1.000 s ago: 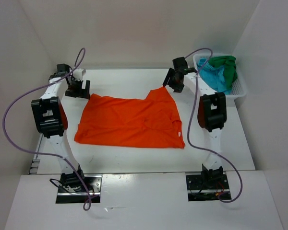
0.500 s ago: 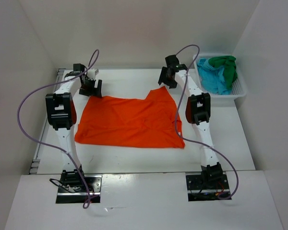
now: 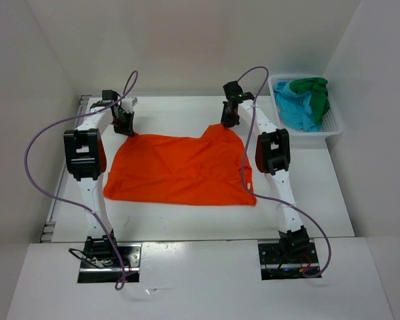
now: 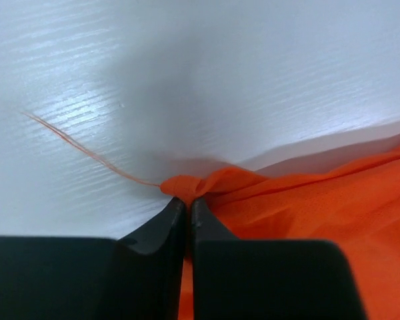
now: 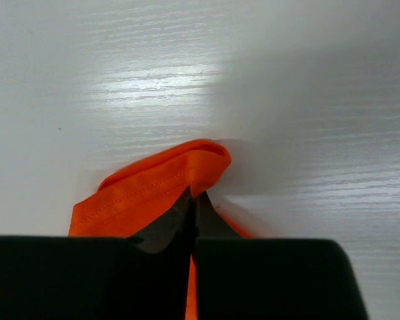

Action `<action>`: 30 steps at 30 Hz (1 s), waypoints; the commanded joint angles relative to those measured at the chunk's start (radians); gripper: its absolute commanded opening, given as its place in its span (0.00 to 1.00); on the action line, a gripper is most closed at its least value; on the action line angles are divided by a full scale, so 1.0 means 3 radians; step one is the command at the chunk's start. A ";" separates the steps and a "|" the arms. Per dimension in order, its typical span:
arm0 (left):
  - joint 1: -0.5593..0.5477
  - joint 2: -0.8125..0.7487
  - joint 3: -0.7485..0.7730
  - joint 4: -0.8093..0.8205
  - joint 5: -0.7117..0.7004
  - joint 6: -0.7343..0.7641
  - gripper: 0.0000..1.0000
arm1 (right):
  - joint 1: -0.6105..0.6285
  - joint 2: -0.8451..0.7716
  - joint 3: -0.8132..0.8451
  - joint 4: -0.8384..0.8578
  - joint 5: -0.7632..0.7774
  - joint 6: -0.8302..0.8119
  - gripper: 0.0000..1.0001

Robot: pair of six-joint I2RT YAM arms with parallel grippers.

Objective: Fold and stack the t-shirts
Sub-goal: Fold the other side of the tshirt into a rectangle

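Orange t-shirt (image 3: pixel 180 170), corners pinched by left gripper (image 4: pixel 187 203), right gripper (image 5: pixel 192 197) (basket (image 3: pixel 330 130) far right)

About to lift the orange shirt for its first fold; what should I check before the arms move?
1. Left jaws shut on far left corner of the orange t-shirt: ok.
2. Right jaws shut on its far right corner: ok.
3. Enough cloth pinched for a lift: cannot tell.
4. Shirt spread on the table: ok, lightly creased.
5. Green t-shirt and turquoise t-shirt out of the way in basket: ok.
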 commanded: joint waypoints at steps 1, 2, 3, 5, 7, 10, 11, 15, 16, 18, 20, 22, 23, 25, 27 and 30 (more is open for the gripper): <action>0.0006 -0.0043 -0.0108 -0.0047 0.0081 0.0023 0.00 | 0.0029 -0.0152 -0.0088 -0.0194 -0.0093 -0.0007 0.00; 0.0006 -0.0139 -0.0149 -0.0047 0.0081 0.0023 0.00 | 0.0029 -0.0153 -0.0088 -0.0194 -0.0093 -0.0007 0.00; 0.0006 -0.0206 -0.0149 -0.0047 0.0081 0.0053 0.00 | 0.0029 -0.0254 -0.0088 -0.0194 -0.0134 -0.0007 0.00; 0.0006 -0.0476 -0.0271 0.0024 0.0050 0.0089 0.00 | -0.0001 -0.0382 -0.0174 -0.0163 -0.0175 -0.0007 0.00; 0.0047 -0.0702 -0.0379 0.0132 -0.0041 0.0181 0.00 | -0.0002 -0.0718 -0.0464 -0.0046 -0.0175 -0.0038 0.00; 0.0078 -0.1146 -0.0757 0.0285 -0.0159 0.0252 0.00 | -0.0002 -0.1351 -0.1017 0.0286 -0.0333 -0.0069 0.00; 0.0078 -0.1345 -0.0869 0.0285 -0.0159 0.0354 0.00 | -0.0002 -0.1516 -0.1485 0.0490 -0.0364 -0.0069 0.00; 0.0042 -0.1730 -0.1488 0.0362 -0.0394 0.0641 0.00 | 0.0029 -0.2253 -0.2628 0.0869 -0.0512 0.0130 0.00; 0.0042 -0.1776 -0.1701 0.0362 -0.0395 0.0672 0.00 | 0.0064 -0.2366 -0.3004 0.0910 -0.0512 0.0131 0.00; 0.0042 -0.1889 -0.1856 0.0362 -0.0476 0.0708 0.00 | 0.0100 -0.2667 -0.3323 0.1028 -0.0543 0.0258 0.00; 0.0042 -0.1981 -0.2014 0.0362 -0.0507 0.0708 0.00 | 0.0100 -0.2897 -0.3718 0.1079 -0.0543 0.0330 0.00; 0.0072 -0.2077 -0.2107 0.0362 -0.0558 0.0708 0.00 | 0.0100 -0.3016 -0.3993 0.1121 -0.0604 0.0376 0.00; 0.0073 -0.2078 -0.2148 0.0362 -0.0594 0.0708 0.00 | 0.0141 -0.3067 -0.4066 0.1166 -0.0604 0.0422 0.00; 0.0073 -0.2119 -0.2215 0.0362 -0.0594 0.0743 0.00 | 0.0222 -0.3103 -0.4214 0.1238 -0.0651 0.0463 0.00; 0.0073 -0.2119 -0.2251 0.0332 -0.0594 0.0743 0.00 | 0.0294 -0.3103 -0.4215 0.1238 -0.0651 0.0499 0.00; 0.0073 -0.2119 -0.2281 0.0331 -0.0630 0.0774 0.00 | 0.0336 -0.3032 -0.4245 0.1309 -0.0651 0.0535 0.00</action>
